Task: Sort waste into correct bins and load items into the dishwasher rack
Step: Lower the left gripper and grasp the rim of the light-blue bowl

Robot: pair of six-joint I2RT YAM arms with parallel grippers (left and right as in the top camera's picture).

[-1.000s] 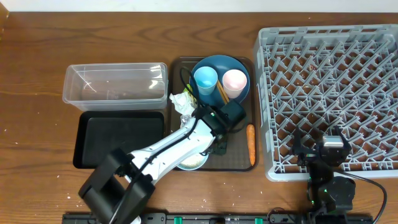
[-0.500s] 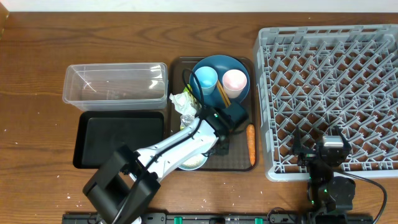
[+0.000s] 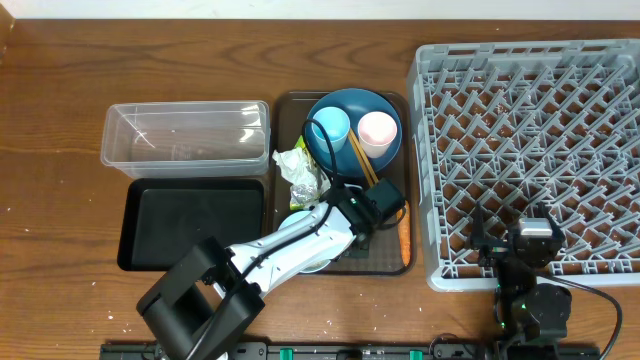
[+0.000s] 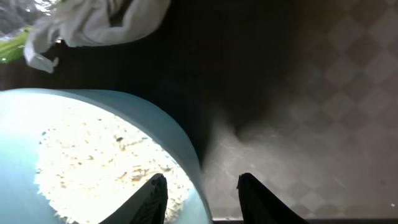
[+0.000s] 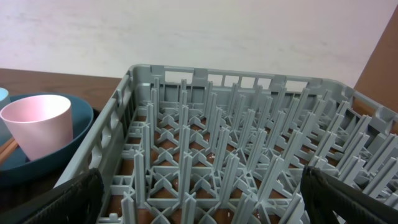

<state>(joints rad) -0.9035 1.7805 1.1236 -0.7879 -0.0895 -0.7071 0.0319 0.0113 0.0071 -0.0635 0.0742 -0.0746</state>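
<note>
Overhead and wrist views. The left arm lies across the brown serving tray (image 3: 385, 262) and hides most of the light blue bowl (image 4: 124, 109). It also covers the upper end of the orange carrot (image 3: 404, 240) at the tray's right edge. The wrist view is dark and cut off low. There the left gripper (image 4: 202, 199) stands partly open with nothing held. One finger is over the bowl and the other is over the tray, apparently straddling the rim without contact. The bowl holds a bed of white rice (image 4: 106, 168). Crumpled tissue (image 3: 298, 170) and a green-and-yellow wrapper (image 3: 286, 157) lie at the tray's left edge. The dark blue dish (image 3: 355, 98) at the tray's far end carries the light blue cup (image 3: 330, 126), the pink cup (image 3: 377, 130) and the chopsticks (image 3: 358, 155). The clear tub (image 3: 185, 106) and the black tray (image 3: 195, 225) sit left on the counter (image 3: 60, 100), and the grey rack (image 3: 425, 160) sits right. The right gripper (image 5: 202, 199) is spread wide and empty at the rack's near edge. A second ago the carrot showed whole; the left gripper has since come over its upper end.
</note>
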